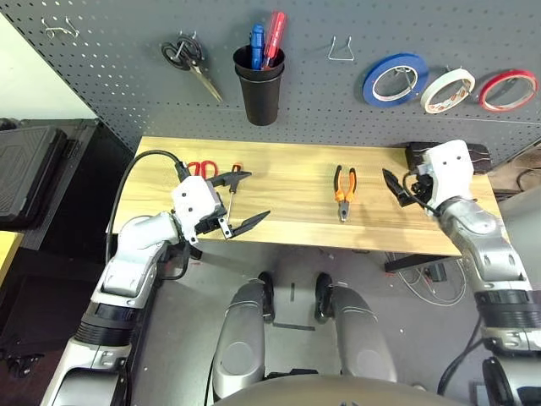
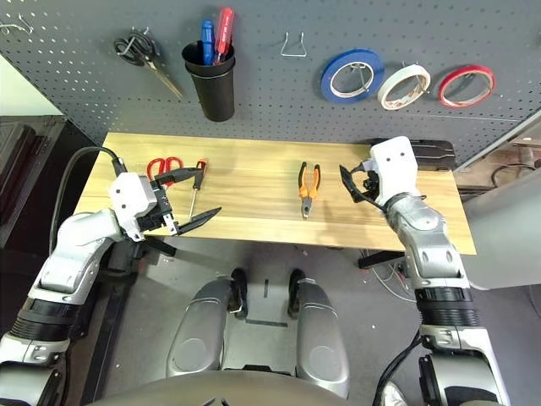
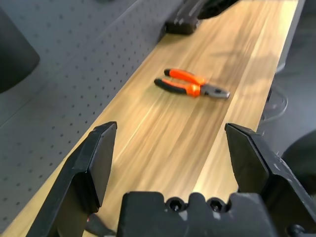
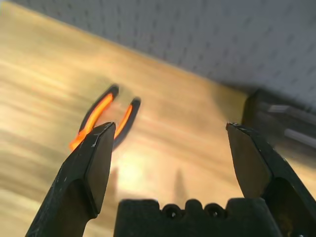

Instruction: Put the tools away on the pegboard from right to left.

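Dark grey perforated metal pegboard [image 1: 127, 68], upright behind a pale wooden table [image 1: 292, 194]. Mounted on it, from left to right: a bare wire hook [image 1: 61, 30]; black-handled scissors [image 1: 205, 82], hung with blades slanting down; a black plastic cup [image 1: 260, 101], holding a blue-handled item [image 1: 257, 49] and a red-handled item [image 1: 275, 38]; a second bare wire hook [image 1: 341, 52]; a blue tape roll [image 1: 371, 87]; a cream-white tape roll [image 1: 429, 101]; a red tape roll [image 1: 507, 107]. On the tabletop: red-handled scissors [image 2: 155, 167], at the left, partly hidden by the left gripper; a slim screwdriver with black-and-orange handle [image 2: 193, 202], just beside them, partly covered by the same gripper; orange-and-black-handled pliers [image 1: 343, 195], lying right of the middle, handles towards the pegboard; a black oblong object [image 2: 434, 154], near the right end, close to the pegboard. Left black two-fingered gripper [image 3: 171, 125]: jaws wide open, nothing between them, above the left part of the table. Right black two-fingered gripper [image 4: 171, 126]: jaws wide open, likewise unladen, above the right part, to the right of the pliers.
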